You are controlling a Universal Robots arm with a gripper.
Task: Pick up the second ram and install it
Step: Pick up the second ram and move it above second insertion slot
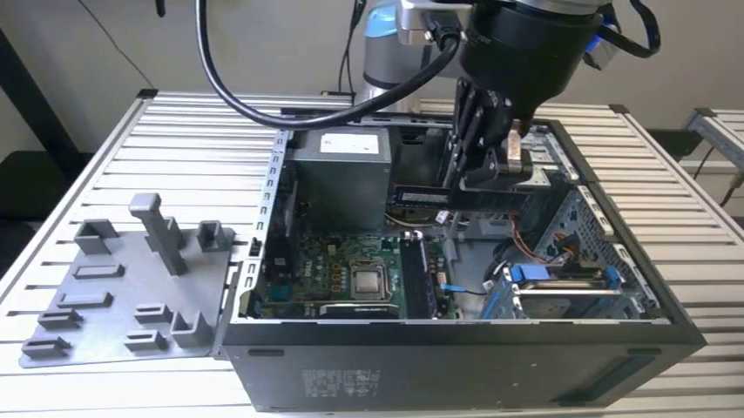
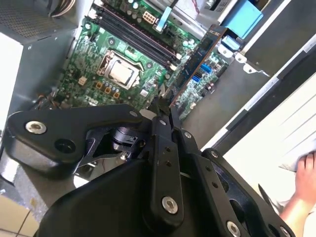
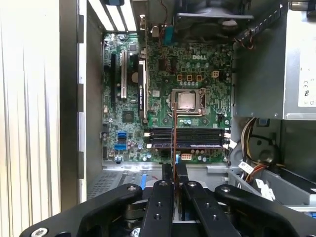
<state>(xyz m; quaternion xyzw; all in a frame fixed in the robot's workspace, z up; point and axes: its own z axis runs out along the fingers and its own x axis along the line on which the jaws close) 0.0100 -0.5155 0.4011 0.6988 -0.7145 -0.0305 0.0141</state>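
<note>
Ram [image 1: 436, 198] pinched in gripper [image 1: 483, 178], fingers [image 2: 162, 143] shut tight on it near the middle, stick poking out on both sides of tips. Held up in the air inside open case [image 1: 465, 366], well clear of board [image 1: 331, 274] below and not seated in slots [image 3: 187, 138]. From exterior view: lying roughly level, long side crosswise to slots, just beside PSU [image 1: 337, 174] toward exterior view's right, closer to back wall of case than to front. In first wrist view: edge-on, nothing but a thin brownish line over middle of slots, pointing toward CPU socket [image 3: 186, 100]. In second wrist view: dark face, brown-orange trim along one long edge, far end reaching toward blue clips [image 2: 242, 17] by case wall. Board flat on case floor, slots between socket and clips side. Can't tell about any stick already sitting in slots. Case parked on slatted table [image 1: 152, 148]; grey tray [image 1: 117, 296] with upright pegs right beside case, toward table's edge at exterior view's left. Also a hand [image 2: 303, 175] resting on pale surface just outside case wall in second wrist view.
</note>
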